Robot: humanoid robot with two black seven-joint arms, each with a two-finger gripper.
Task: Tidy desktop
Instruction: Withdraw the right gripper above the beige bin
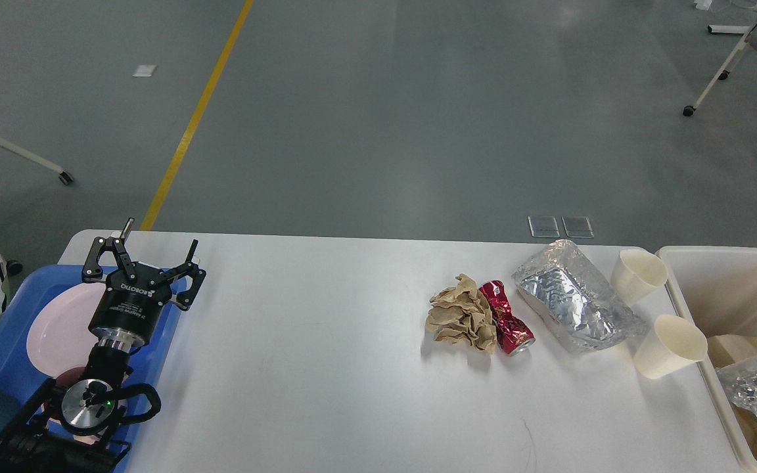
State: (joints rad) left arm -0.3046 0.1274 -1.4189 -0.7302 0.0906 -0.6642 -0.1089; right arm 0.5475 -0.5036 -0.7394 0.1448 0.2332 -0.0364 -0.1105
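Five bits of rubbish remain on the desk [326, 368]; some fills the bin [694, 309]. Left claw [145, 259] gapes empty.

Beyond the table's far edge stretches a smooth grey floor [418, 112], softly glossy, with pale patches of overhead light. A yellow line [196, 115] runs diagonally across it toward the upper edge. Two small clear plates [560, 226] sit set into the floor, side by side. White wheeled frames stand at both sides: one at the left [4, 141], another at the upper right [723, 62] (castors visible). A white scrap [144, 70] lies left of the line.
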